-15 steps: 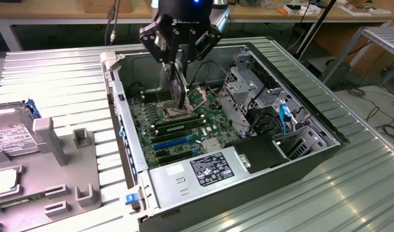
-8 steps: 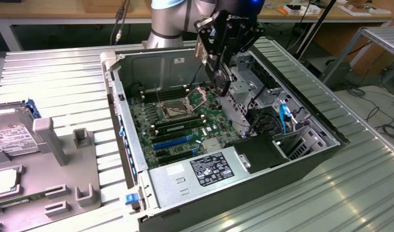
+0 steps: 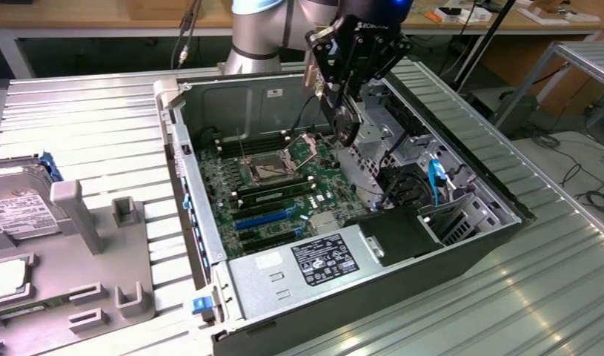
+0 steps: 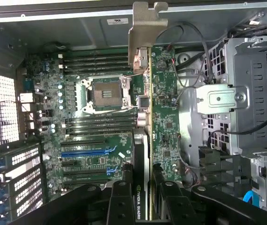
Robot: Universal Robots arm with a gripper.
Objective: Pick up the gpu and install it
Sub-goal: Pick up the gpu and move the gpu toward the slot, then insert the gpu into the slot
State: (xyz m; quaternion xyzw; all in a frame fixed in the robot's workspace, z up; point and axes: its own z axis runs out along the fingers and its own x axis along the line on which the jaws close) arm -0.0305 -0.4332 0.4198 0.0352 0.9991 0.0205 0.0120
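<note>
So the claw (image 3: 342,100) is clamping down on the gpu (image 3: 347,127), gripping it by one edge. It's hanging in the upper middle of the exterior frame, over the open computer case (image 3: 197,222). The card is standing on edge above the side of the motherboard (image 3: 281,185) that's nearer the drive cages (image 3: 450,215) on the exterior view's right. Through the wrist camera you're looking straight along the card. The black fingers (image 4: 121,201) are squeezing it from both sides, and its silver bracket (image 4: 142,33) is pointing toward the case wall with the white sticker (image 4: 117,21). The blue slot (image 3: 265,219) is sitting lower left of the card in the exterior frame. A hard drive (image 3: 15,211) is lying at the far left by the gray tray (image 3: 114,245).
</note>
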